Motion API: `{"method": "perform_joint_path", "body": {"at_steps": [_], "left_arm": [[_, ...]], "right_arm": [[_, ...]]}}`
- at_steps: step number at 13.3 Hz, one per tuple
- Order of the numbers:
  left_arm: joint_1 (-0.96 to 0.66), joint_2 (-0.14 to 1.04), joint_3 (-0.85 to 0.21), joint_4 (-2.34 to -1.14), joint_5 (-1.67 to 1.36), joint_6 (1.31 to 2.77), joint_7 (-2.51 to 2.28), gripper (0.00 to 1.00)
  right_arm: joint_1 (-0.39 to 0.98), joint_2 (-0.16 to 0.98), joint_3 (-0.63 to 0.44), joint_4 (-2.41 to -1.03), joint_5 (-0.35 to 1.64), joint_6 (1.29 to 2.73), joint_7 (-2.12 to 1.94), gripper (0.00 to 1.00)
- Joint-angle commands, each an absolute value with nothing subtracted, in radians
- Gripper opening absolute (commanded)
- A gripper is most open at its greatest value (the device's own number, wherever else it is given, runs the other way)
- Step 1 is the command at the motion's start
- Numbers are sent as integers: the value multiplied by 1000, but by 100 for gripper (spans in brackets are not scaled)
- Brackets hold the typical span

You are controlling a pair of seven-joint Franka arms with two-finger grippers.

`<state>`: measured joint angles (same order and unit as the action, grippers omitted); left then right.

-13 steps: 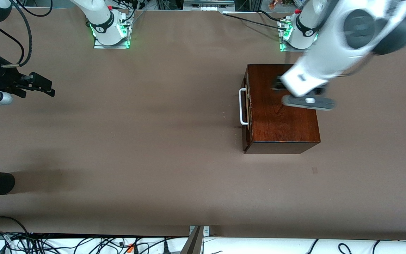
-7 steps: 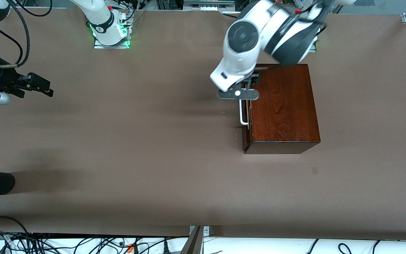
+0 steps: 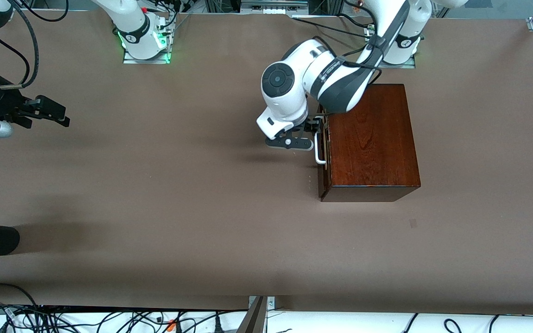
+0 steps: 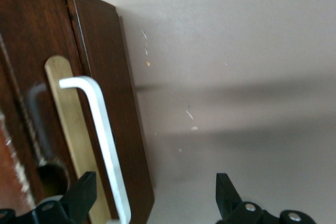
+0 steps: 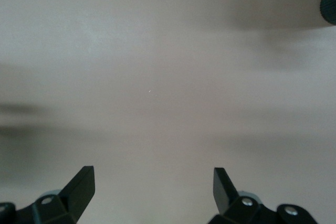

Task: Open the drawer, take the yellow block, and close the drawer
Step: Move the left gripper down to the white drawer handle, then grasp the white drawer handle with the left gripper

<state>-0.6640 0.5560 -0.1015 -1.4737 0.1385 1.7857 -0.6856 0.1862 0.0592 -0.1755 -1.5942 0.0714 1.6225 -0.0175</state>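
Left gripper (image 3: 313,132) moved off box top to drawer (image 3: 325,138) handle, fingers spread; right gripper (image 3: 58,114) waits, spread

The left tool (image 3: 312,132) hangs low, its white-and-black arm bent sharply down from the base, black fingers (image 4: 81,198) spread wide. The right tool (image 3: 56,113) waits at its own end of the worktop (image 3: 178,208), fingers (image 5: 79,184) likewise apart.

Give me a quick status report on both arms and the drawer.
Left gripper open at the drawer handle. Drawer shut; yellow block unseen. Right gripper open, waiting at its table end.
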Motion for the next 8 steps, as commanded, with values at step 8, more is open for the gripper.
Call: {"method": "perform_joint_path", "body": {"at_steps": [8], "left_arm": [[-699,624,-87,-1473,271,1798,-922,100]], "right_arm": [[178,64,-169,-1577,66,1609,-8,100]]}}
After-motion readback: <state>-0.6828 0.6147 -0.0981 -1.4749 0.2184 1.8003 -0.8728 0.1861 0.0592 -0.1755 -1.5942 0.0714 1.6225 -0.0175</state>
